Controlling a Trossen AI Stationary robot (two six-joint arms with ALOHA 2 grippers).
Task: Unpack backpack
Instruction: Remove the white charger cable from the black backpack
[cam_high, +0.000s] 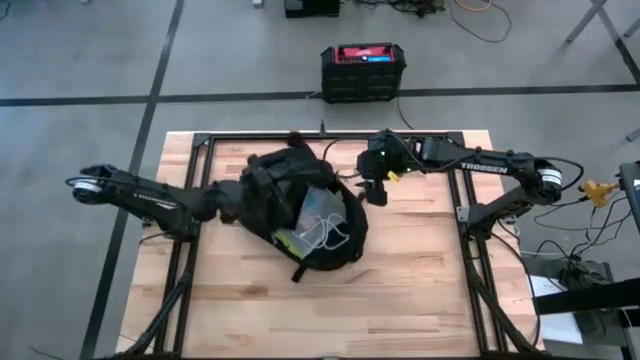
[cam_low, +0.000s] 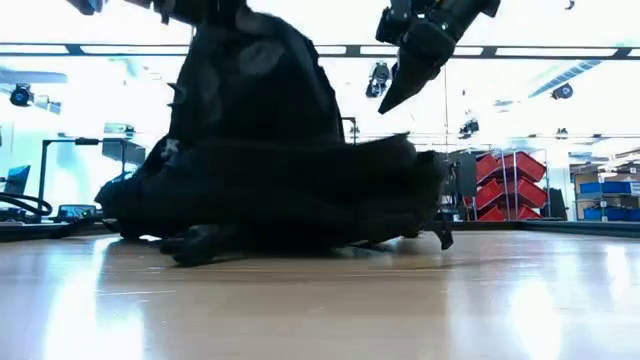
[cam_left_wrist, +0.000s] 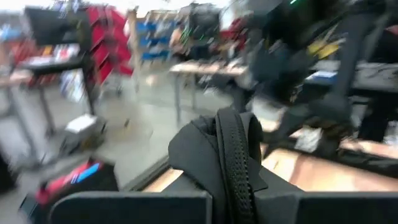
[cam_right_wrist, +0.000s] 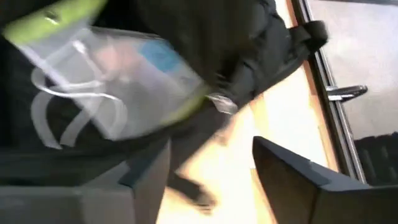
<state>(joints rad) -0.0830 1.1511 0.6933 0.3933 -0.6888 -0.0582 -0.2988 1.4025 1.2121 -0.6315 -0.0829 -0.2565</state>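
The backpack (cam_high: 290, 215) lies near the middle of the wooden surface (cam_high: 420, 290), its main compartment gaping open toward the right arm, with a clear plastic pouch (cam_high: 318, 213) and a loop of white cable (cam_high: 325, 237) showing inside; the left hand (cam_high: 243, 200) is pressed into the bag's upper fabric and has a fold of it lifted, its fingers closed on that cloth. The right hand (cam_high: 377, 190) hangs in the air just beside the bag's open rim, touching nothing, its fingers parted and empty; a black-and-red box (cam_high: 362, 72) sits on the floor beyond the surface.
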